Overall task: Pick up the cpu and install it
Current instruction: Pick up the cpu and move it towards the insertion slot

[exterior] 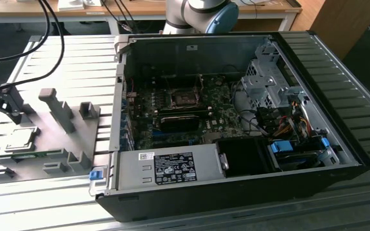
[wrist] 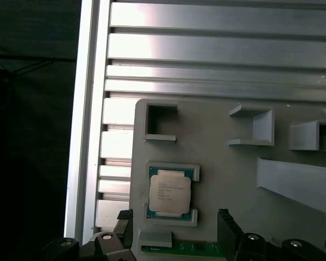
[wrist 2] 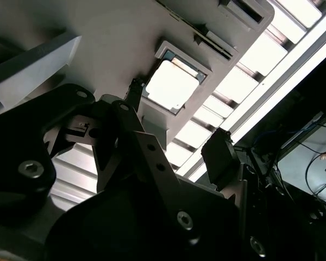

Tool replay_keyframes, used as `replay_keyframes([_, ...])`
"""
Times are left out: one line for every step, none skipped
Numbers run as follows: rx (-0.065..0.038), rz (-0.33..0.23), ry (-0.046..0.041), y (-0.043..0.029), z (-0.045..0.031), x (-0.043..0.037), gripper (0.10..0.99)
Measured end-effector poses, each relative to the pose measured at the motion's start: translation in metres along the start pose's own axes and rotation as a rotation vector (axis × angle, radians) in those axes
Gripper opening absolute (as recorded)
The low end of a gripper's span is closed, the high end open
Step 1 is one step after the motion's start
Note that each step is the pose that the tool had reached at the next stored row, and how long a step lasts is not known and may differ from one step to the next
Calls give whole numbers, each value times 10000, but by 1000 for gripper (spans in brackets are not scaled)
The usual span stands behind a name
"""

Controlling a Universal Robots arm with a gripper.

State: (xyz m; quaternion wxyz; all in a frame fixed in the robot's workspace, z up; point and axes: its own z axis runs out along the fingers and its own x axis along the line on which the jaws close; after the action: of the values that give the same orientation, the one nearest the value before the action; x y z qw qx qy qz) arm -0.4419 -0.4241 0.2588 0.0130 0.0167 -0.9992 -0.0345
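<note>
The cpu is a small square chip with a shiny metal top, lying flat in a framed pocket of the grey fixture plate at the exterior view's left. My gripper hangs just above and beside it, open and holding nothing. In both wrist views the cpu lies a little ahead of the gap between the two black fingers, which do not touch it. The dark metal-framed socket sits on the motherboard inside the open computer case.
Tall grey blocks stand on the fixture close to the cpu. A green memory stick stands in holders on the plate. Black cables hang at the back left. A power supply and drive cage crowd the case.
</note>
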Motion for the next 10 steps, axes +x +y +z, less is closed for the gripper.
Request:
replay_keyframes([0,0,0,-1,2,-2,718])
replay_keyframes([0,-1,0,-1,4,-3,718])
replay_keyframes([0,-1,0,-2,7,-3,718])
replay_keyframes([0,-1,-1,-2,10,-3,718])
replay_keyframes([0,-1,-1,-2,13,-4,718])
replay_keyframes([0,-1,0,-2,15,-4,718])
replay_keyframes([0,-1,0,-2,17,-4,718])
replay_keyframes([0,-1,0,-2,19,-4,718])
replay_keyframes([0,-1,0,-2,22,-4,718])
replay_keyframes([0,-1,0,-3,24,-4,718])
